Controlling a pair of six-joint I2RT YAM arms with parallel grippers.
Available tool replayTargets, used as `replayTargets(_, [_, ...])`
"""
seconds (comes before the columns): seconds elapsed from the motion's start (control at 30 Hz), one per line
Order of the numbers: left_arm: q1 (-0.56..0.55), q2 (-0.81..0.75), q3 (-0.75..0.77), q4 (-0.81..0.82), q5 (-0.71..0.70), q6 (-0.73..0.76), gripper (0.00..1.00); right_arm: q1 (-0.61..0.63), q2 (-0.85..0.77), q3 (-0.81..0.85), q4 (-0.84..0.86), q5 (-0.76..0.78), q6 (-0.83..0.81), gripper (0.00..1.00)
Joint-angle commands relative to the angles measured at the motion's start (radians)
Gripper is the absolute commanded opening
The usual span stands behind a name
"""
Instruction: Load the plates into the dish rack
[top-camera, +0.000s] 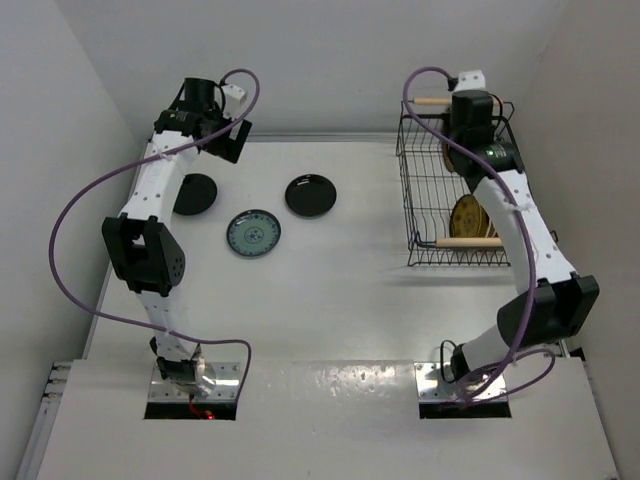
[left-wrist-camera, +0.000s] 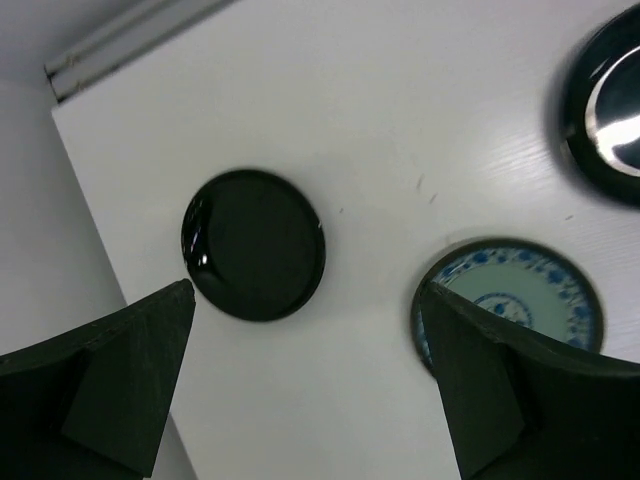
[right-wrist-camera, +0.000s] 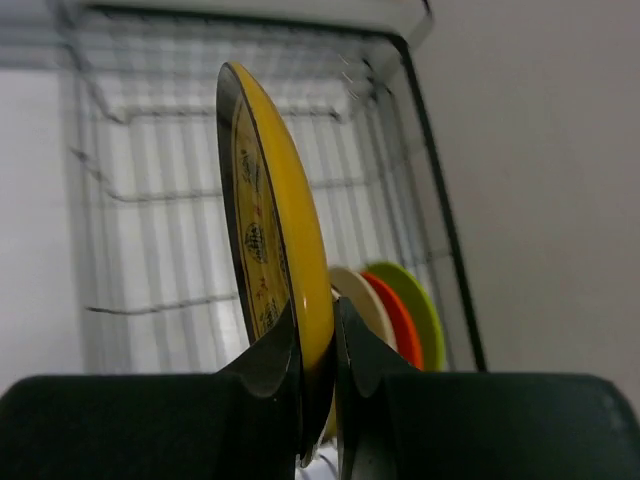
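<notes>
Slip risk: right tool pinches yellow plate by rim, edge-up over rack; thin grip may let it twist into racked plates. Left tool wide open, empty.

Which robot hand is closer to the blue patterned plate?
Left. The left gripper hangs open near the blue patterned plate; the right gripper is over the dish rack, pinching a yellow plate.

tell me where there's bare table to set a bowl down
Bare table lies between the blue plate and the rack, and across the whole near side. Crowded: far left, around the left black plate and middle black plate.
</notes>
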Motion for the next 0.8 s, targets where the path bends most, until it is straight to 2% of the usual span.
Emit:
replayTargets(0.0, [0.022, -0.032, -0.066, -0.001, -0.148, 0.016, 1.00, -0.058, 0.028, -0.128, -0.140, 0.204, -0.121, 0.00])
replayTargets(0.07, [0.022, -0.032, -0.089, -0.001, -0.132, 0.016, 1.00, -0.086, 0.005, -0.183, -0.115, 0.138, -0.104, 0.00])
replayTargets(0.1, [0.022, -0.032, -0.089, -0.001, -0.120, 0.016, 1.00, -0.084, -0.001, -0.269, -0.045, 0.134, -0.103, 0.00])
replayTargets(0.27, [0.022, -0.032, -0.111, -0.001, -0.111, 0.025, 1.00, -0.130, -0.004, -0.401, 0.081, 0.035, -0.089, 0.00])
replayTargets(0.4, [0.022, -0.032, -0.131, -0.001, -0.121, 0.034, 1.00, -0.141, 0.043, -0.426, 0.141, 0.062, -0.071, 0.00])
replayTargets(0.63, [0.022, -0.043, -0.149, -0.001, -0.131, 0.043, 1.00, -0.156, 0.120, -0.437, 0.141, 0.001, 0.015, 0.00])
replayTargets(0.77, [0.022, -0.043, -0.158, -0.001, -0.131, 0.043, 1.00, -0.153, 0.106, -0.423, 0.117, 0.007, 0.048, 0.00])
